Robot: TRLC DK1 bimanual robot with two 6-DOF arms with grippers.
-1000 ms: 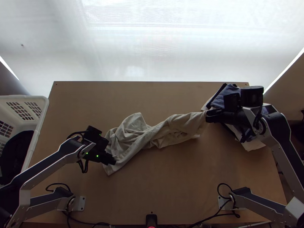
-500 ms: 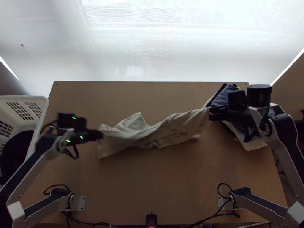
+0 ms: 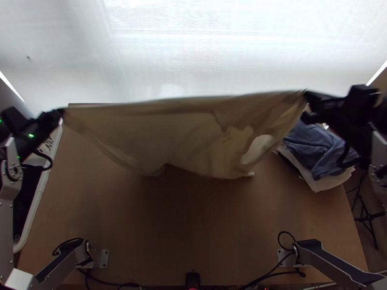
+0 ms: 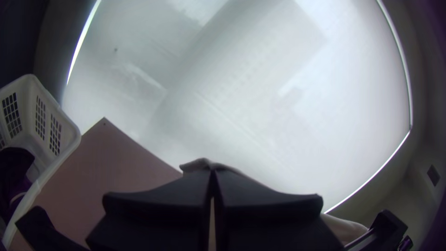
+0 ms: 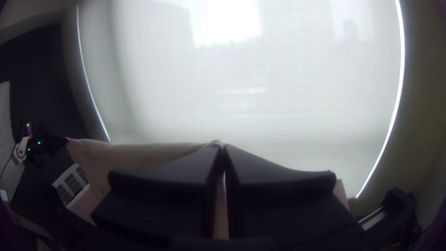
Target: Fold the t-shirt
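Lab-like robot workstation, set up for handling laundry; kind of building cannot be told. Light wooden bench (image 3: 193,232) with left arm's base (image 3: 72,255) and right arm's base (image 3: 309,247) on metal plates (image 3: 103,259), loose black cables (image 3: 72,240) beside them. Large pale backlit blind (image 3: 193,48) behind. White slotted plastic basket (image 4: 69,122) beside bench, stacked clothes (image 3: 314,145) at far right part, black stand (image 3: 369,217) on floor just beyond.

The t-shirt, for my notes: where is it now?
Top view: the t-shirt hangs between the left gripper and right gripper, over the table, left of the clothes pile.
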